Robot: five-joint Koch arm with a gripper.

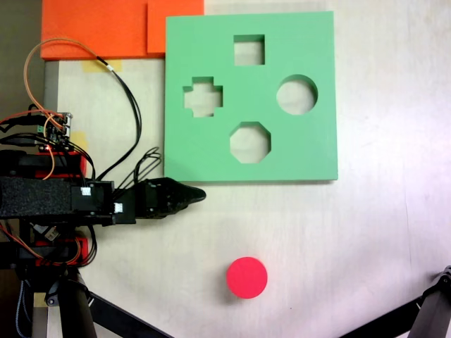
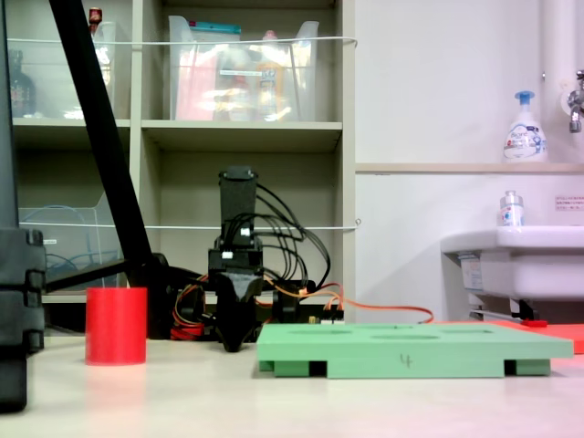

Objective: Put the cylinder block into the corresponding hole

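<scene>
While the big pale table (image 1: 366, 232) lies under it all, the green foam board (image 1: 250, 162) sits flat near the top of the view from above. It has four holes: a square one, a cross one, an eight-sided one and the round hole (image 1: 297, 94), which is near the board's right edge. The black arm (image 1: 49, 197) comes in from the left, just below the board's bottom left corner. Its gripper (image 1: 199, 195) points to the right and sits low, close to the table. The tips are partly open, and nothing is between them. The red cylinder block (image 1: 246, 277) stands upright on the table, well below the board and apart from the gripper.
</scene>
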